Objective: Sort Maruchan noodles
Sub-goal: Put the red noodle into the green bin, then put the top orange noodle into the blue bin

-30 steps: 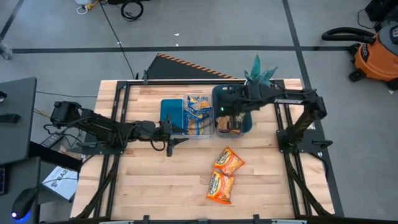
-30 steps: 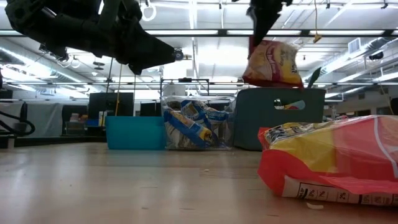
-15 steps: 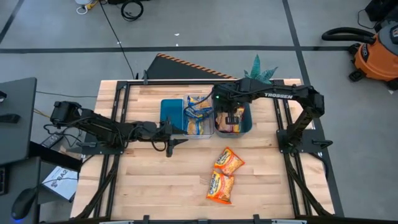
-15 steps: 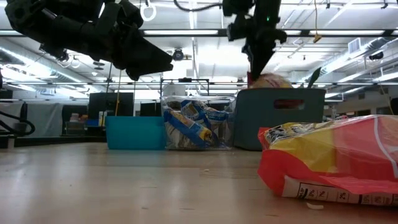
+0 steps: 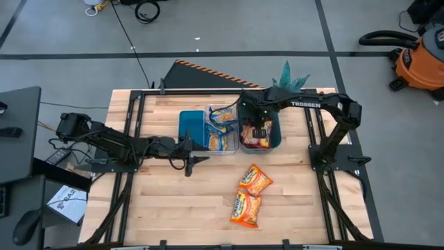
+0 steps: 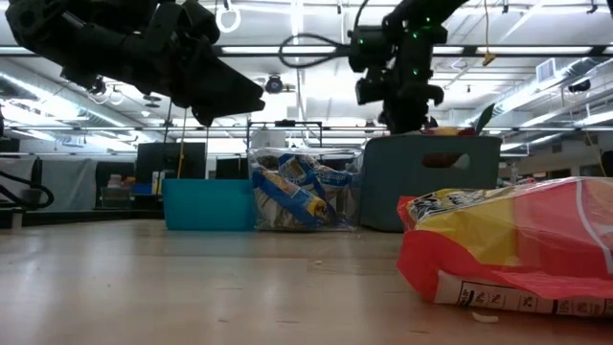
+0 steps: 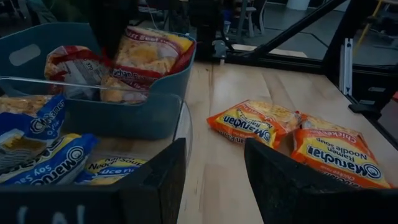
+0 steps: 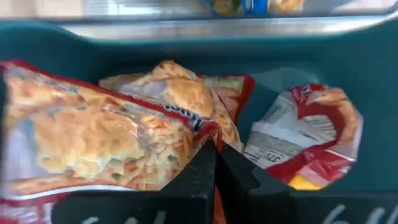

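Observation:
My right gripper [image 5: 258, 130] reaches down into the dark teal bin [image 5: 275, 139] and is just starting to open on a red Maruchan packet [image 8: 106, 143]. A second red packet [image 8: 305, 137] lies beside it in that bin. Blue-and-yellow packets [image 5: 222, 128] fill the clear bin [image 5: 234, 149] next to it. Two orange packets [image 5: 255, 180] [image 5: 246, 208] lie flat on the table, nearer the near edge. My left gripper [image 5: 189, 161] hovers open above the table in front of the clear bin, with the orange packets [image 7: 255, 121] ahead of it in its wrist view. My right gripper pinches the red packet by its crimped edge [image 8: 208, 129] between the two barely open fingers, coming from above and pointing down. The packet lies inside the teal bin, on the other packet and tilted against the bin's wall [image 7: 143, 93].
A bright teal bin [image 5: 191, 128] stands left of the clear bin. A green plant [image 5: 288, 76] sits at the table's far edge behind the dark teal bin. Black frame rails run along the left and right sides. Bare wood lies around the orange packets.
My right gripper has gone down with the red packet, which hung above the dark teal bin a second ago and now sits inside it, only its top showing over the rim in the low view. The gripper is just starting to open on it.

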Robot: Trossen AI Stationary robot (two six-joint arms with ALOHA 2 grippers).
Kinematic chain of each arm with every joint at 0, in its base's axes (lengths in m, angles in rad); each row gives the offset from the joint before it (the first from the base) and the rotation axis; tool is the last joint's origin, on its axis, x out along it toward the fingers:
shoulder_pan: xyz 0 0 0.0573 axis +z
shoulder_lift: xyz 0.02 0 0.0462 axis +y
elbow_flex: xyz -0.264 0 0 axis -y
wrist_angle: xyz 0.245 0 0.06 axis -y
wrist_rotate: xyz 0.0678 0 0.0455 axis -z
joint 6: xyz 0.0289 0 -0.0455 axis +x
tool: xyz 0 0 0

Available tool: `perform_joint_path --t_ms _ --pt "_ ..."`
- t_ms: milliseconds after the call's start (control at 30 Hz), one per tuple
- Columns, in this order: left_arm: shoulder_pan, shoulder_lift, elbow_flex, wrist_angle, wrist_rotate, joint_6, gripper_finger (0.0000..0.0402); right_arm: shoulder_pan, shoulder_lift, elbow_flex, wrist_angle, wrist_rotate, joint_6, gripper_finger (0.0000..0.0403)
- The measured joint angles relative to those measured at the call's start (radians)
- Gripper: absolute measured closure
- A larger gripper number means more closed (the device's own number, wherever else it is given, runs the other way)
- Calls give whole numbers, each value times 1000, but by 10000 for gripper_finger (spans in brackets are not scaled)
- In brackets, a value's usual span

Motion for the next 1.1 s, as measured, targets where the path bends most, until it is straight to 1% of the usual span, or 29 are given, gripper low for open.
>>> perform_joint_path --t_ms 100,200,300,400,500,600,700,900,1000,1100 --pt "0 0 0 0 -1 0 233 -9 0 -40 39 19 25 383" --pt "0 0 0 -18 -1 0 233 -15 1 -59 23 52 36 382" --pt "0 0 0 -29 -1 2 233 -15 -1 -50 -5 127 72 382" --pt "0 0 0 -29 -1 5 233 -14 -15 -6 -34 149 109 378" --pt "0 0 0 -29 -1 9 233 -14 -47 16 -20 150 146 368" --pt "0 0 0 -29 -1 19 233 -12 -75 16 4 119 176 353" --pt "0 0 0 -29 -1 19 233 9 -101 16 4 126 225 340" --pt "0 0 0 -29 -1 14 233 99 -123 7 100 22 247 333" --pt "0 0 0 -31 5 -8 233 143 -123 -30 124 30 263 334" --pt "0 0 0 -45 25 -26 233 173 -123 -84 123 70 297 335"
